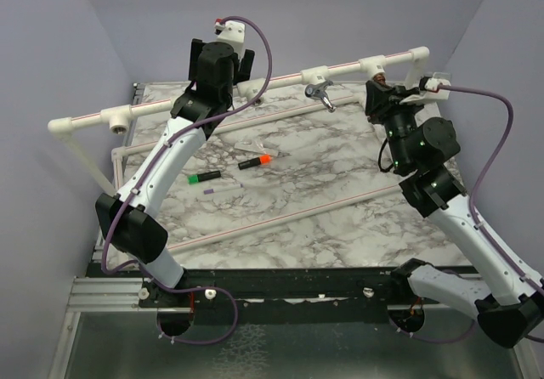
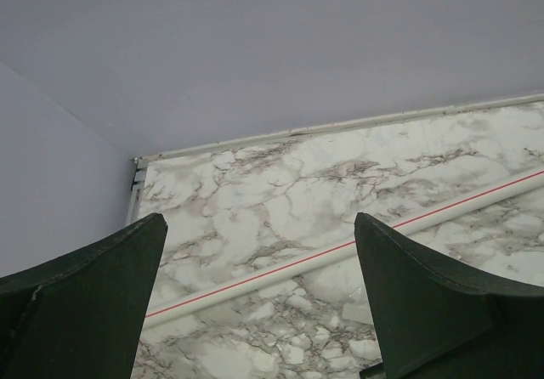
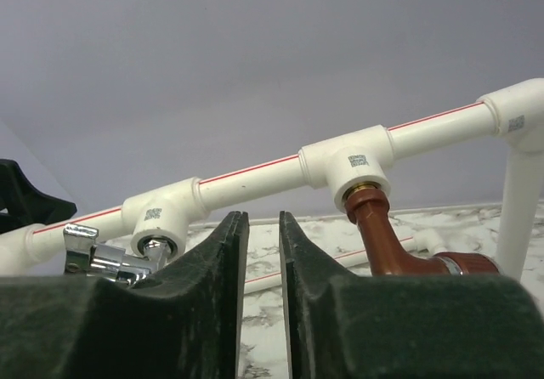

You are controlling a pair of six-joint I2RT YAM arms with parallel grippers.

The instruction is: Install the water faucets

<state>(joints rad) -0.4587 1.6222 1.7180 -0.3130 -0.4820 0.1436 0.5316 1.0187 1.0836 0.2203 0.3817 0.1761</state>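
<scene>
I see my right pincer (image 3: 263, 226) pinched narrow on nothing, beside the copper faucet (image 3: 384, 243) set in a white pipe fitting (image 3: 353, 171); my left pincer (image 2: 259, 219) is spread wide above the tabletop (image 2: 255, 192).

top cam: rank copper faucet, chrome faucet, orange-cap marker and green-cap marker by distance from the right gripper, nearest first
From the right gripper, top view:
1. copper faucet: right beside it, far right.
2. chrome faucet: far side, a step to the left.
3. orange-cap marker: middle, nearer the arm bases.
4. green-cap marker: left of the orange one.
</scene>
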